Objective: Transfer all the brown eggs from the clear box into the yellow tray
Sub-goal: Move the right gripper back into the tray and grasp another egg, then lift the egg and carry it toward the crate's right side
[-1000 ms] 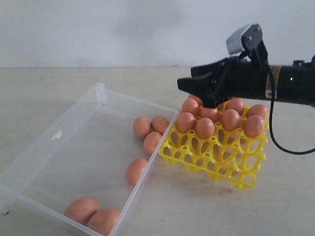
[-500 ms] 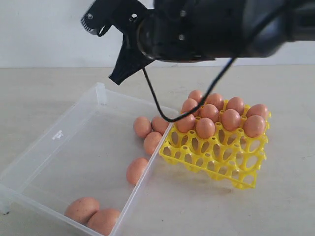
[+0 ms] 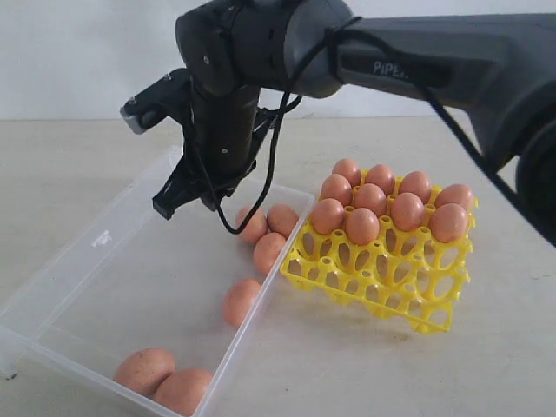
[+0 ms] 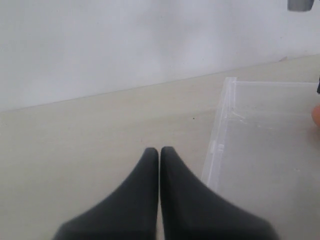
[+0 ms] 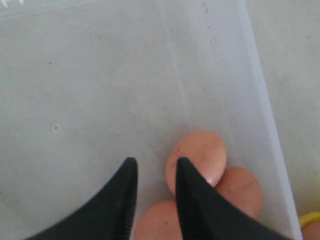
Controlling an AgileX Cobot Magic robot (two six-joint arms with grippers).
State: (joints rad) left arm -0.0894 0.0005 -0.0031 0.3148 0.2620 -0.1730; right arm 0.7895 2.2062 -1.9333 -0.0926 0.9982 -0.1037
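The clear box (image 3: 104,261) lies on the left and holds several brown eggs: a cluster of three (image 3: 268,252) against its right wall, one (image 3: 241,301) lower down, and two (image 3: 143,369) at the near corner. The yellow tray (image 3: 408,291) on the right carries several eggs (image 3: 362,226) in its back rows. My right gripper (image 3: 184,207) reaches across over the box, open and empty, just beside the cluster. In the right wrist view, the right gripper (image 5: 155,167) hangs with one finger overlapping an egg (image 5: 200,160). My left gripper (image 4: 159,150) is shut and empty, outside the box wall (image 4: 220,135).
The right arm (image 3: 417,61) spans the scene above the tray, with its black cable (image 3: 261,187) hanging over the box. A corner of the yellow tray (image 5: 310,218) shows past the box wall in the right wrist view. A pale wall runs along the back.
The right arm swung left from above the tray's back rows to over the box, then dropped toward the three-egg cluster. The eggs, the tray and the box have not moved.
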